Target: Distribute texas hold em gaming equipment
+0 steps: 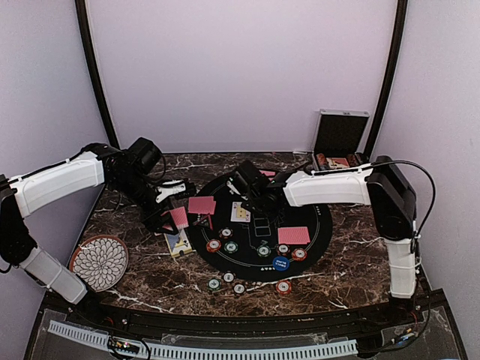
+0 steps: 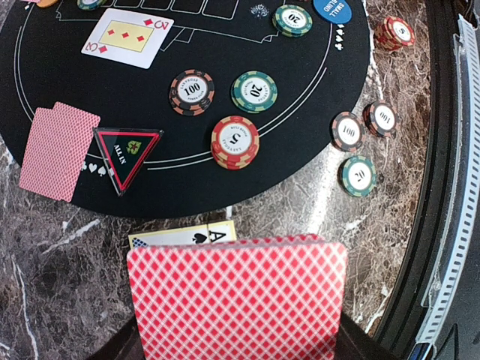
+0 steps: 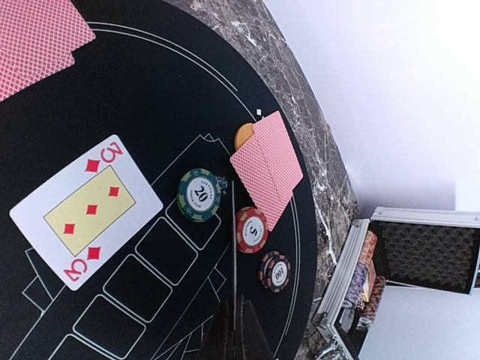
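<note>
Step in hand reads as dealing. Left fingers (image 1: pixel 174 219) are clamped on the red-backed deck (image 2: pixel 236 296), hovering just off the black mat (image 1: pixel 319 214) at its 9 o'clock, over a printed card box or sheet with an ace of spades (image 2: pixel 184 237) pictured on it, lying on the tabletop (image 1: pixel 352 262). Right fingers (image 3: pixel 236 334) are pinched almost together above mat centre. A thin sliver (image 3: pixel 234 240) runs out from between them, probably a single card seen edge-on, not certain. Out on the mat: 10 o'clock hand (image 1: pixel 201 205), 12 o'clock hand (image 3: pixel 262 161) and 4 o'clock hand (image 1: pixel 293 235), two cards each, face down. The 3 of diamonds (image 3: pixel 86 212) lies face up by the printed board slots. Orange disc (image 3: pixel 243 136) peeks from under the 12 o'clock hand; blue small-blind disc (image 1: pixel 280 263) is at 6 o'clock. A few chips sit near each hand; four loose chips (image 1: pixel 228 277) lie off the mat at 6 o'clock with no cards beside them. Judgement: the next move is laying the pinched sliver flat. That calls for wrist roll from vertical to level, then a low release so it doesn't skate into the 20 chip (image 3: pixel 199 195) beside its path.
</note>
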`<state>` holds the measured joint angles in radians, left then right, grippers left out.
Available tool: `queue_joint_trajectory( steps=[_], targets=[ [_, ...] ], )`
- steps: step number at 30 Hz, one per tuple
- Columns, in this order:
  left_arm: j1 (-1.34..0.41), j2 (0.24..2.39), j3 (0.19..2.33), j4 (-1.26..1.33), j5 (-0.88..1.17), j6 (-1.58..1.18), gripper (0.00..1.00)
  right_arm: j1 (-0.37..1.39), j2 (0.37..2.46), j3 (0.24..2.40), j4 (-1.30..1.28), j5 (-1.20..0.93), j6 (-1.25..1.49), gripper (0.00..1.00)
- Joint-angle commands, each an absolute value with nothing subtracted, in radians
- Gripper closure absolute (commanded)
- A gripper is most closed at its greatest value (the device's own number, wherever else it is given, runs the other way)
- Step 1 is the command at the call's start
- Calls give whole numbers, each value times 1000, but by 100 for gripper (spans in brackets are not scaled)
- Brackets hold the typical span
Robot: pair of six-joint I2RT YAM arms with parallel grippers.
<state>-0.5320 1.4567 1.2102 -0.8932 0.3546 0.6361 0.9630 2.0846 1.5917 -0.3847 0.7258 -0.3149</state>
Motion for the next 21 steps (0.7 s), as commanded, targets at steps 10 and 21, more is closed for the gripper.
queue_joint_trajectory(
  steps=[10, 21],
  targets=[
    [-527, 1409, 1218, -926, 373, 648, 100, 1031, 2171, 1523, -191, 706, -535, 100],
    [-528, 1412, 1222, -927, 371, 649, 100, 1048, 2153, 1522, -320, 588, -432, 78]
  ],
)
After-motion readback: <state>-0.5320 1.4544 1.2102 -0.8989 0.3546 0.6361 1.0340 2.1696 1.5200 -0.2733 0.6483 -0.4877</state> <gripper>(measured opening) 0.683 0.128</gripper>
